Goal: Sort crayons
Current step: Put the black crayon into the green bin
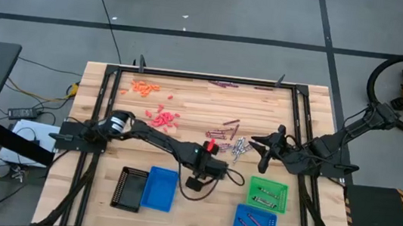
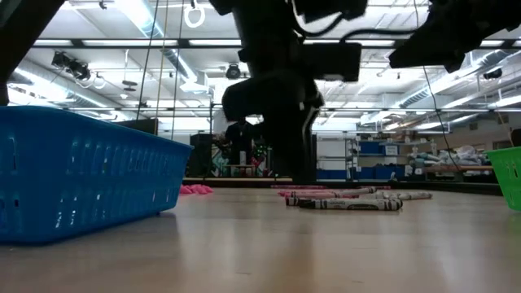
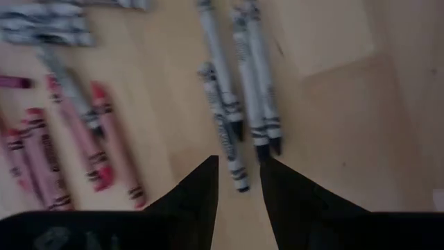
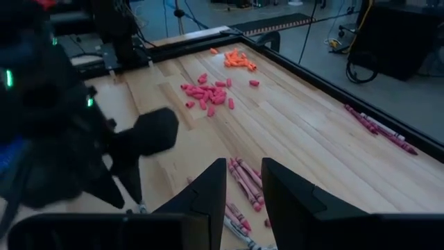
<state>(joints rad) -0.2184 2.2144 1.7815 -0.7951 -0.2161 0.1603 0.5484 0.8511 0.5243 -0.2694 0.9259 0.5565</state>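
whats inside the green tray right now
In the high view, the green tray holds a few grey crayons lying on its floor. How many there are cannot be made out. The low view shows only the tray's outer wall.

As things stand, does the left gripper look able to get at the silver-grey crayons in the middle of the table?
Probably yes. The left gripper hangs open right over the silver-grey crayons, its gap lined up with one of them, and nothing lies between. They lie close together, so taking just one may be fiddly.

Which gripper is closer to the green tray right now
Right. The right gripper hangs just beyond the green tray in the high view; the left gripper is farther off, over the loose crayons.
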